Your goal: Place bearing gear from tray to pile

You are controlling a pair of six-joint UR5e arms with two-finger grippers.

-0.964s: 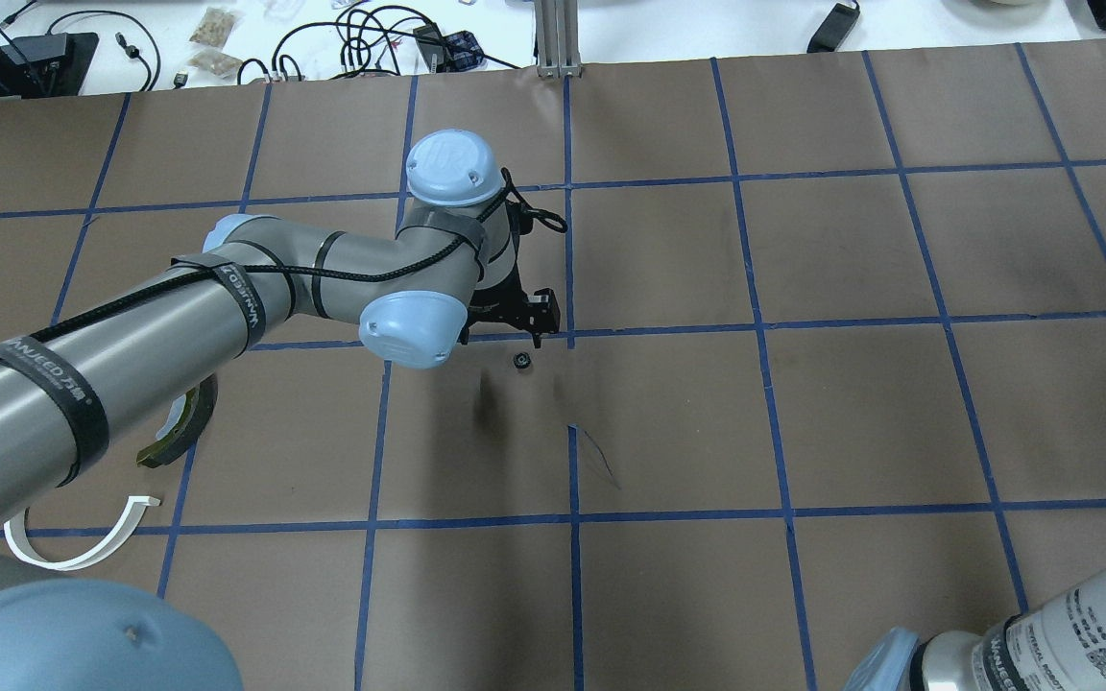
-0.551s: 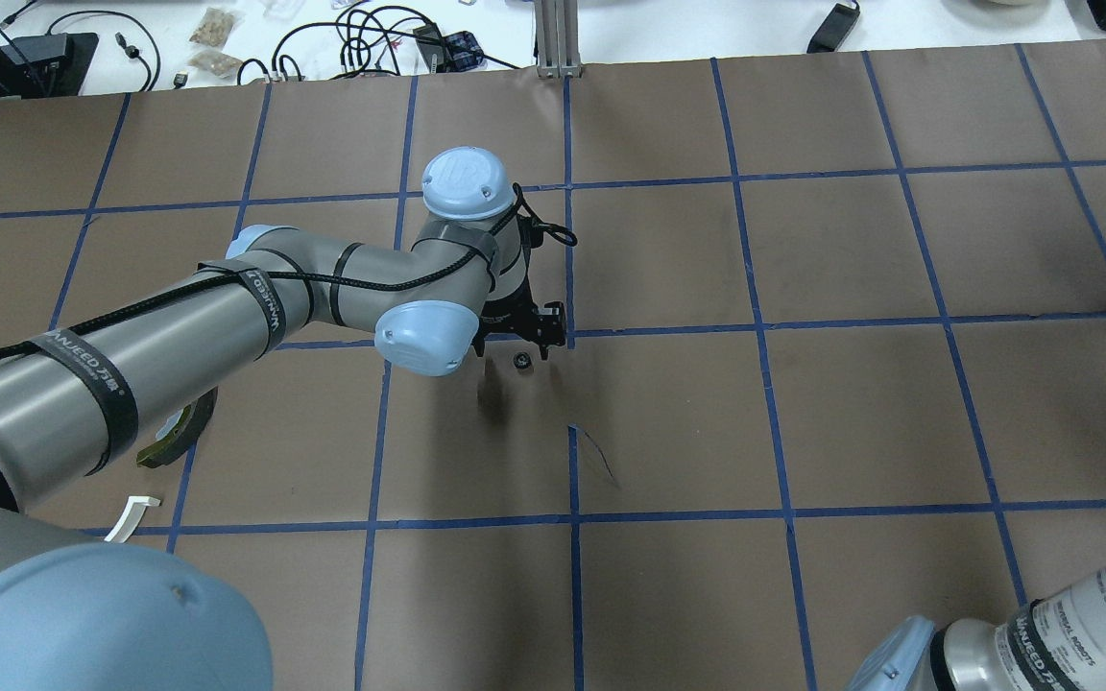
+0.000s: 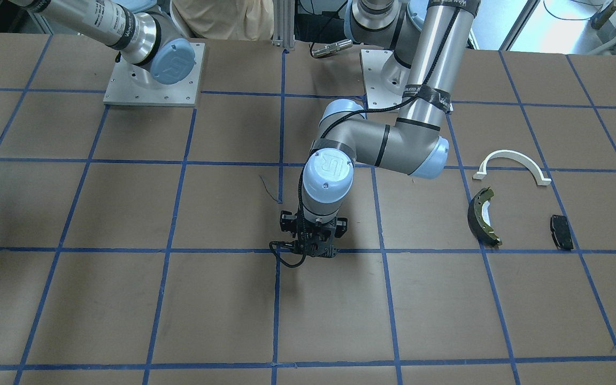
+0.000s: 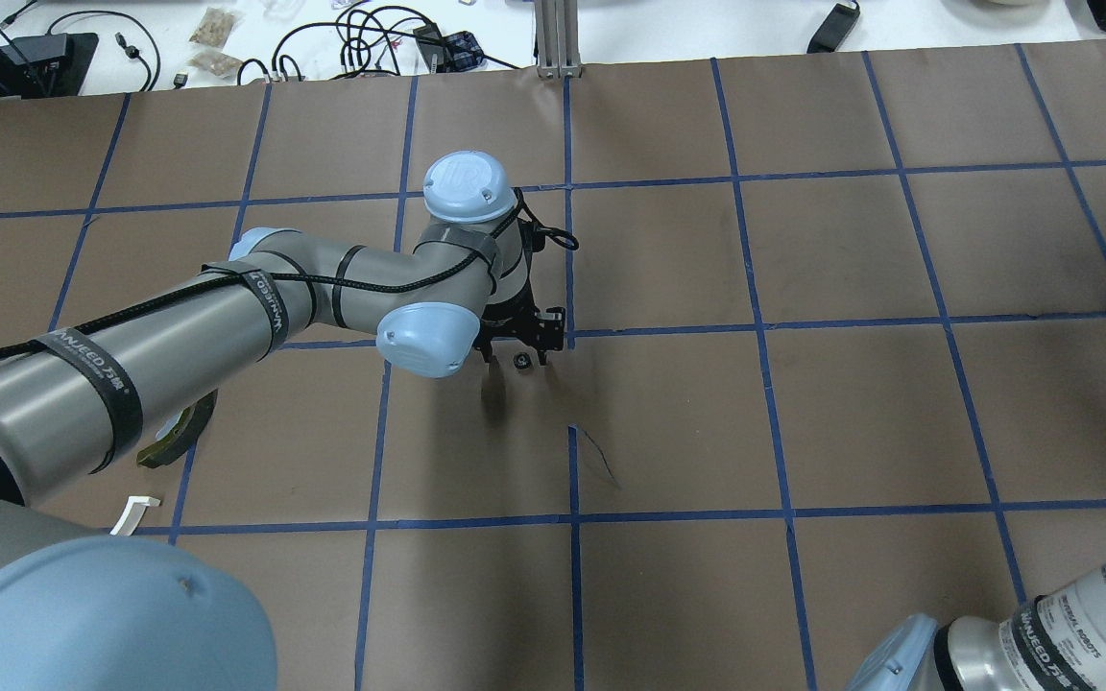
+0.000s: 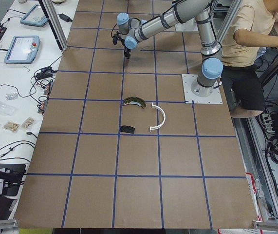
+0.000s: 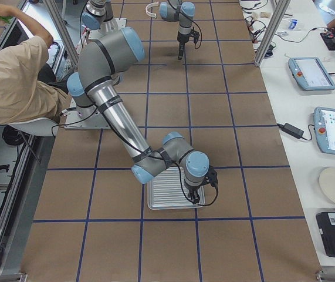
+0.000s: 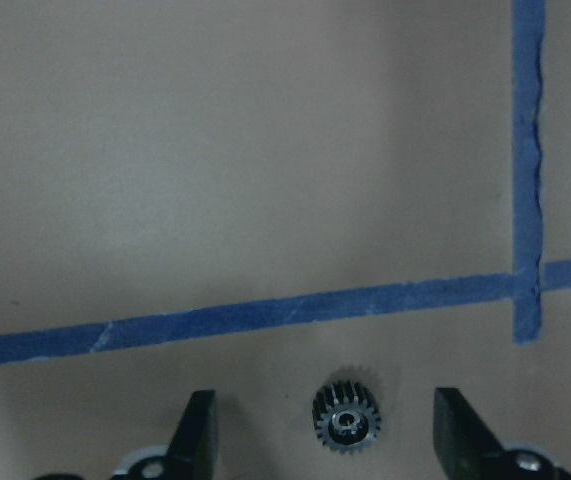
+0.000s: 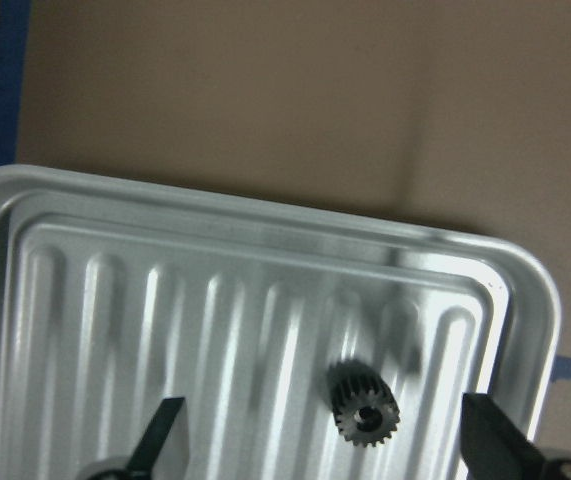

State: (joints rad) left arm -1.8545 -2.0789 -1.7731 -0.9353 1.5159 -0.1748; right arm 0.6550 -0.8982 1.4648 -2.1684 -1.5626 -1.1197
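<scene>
While the left fingers (image 7: 197,435) stand spread wide on either side of the bearing gear (image 7: 346,417) without touching it, the gear lies flat on the brown surface (image 7: 215,150), just beside a crossing of blue tape lines (image 7: 265,315) and well apart from the pile (image 3: 480,214). The right fingers (image 8: 493,440) are likewise parted above the tray (image 8: 265,205), where a second gear (image 8: 365,405) lies near one corner.

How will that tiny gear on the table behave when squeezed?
The gear looks like rigid metal, so it probably won't flex. It lies flat on the table, so rolling seems unlikely. Its small toothed rim might twist inside the left gripper.
</scene>
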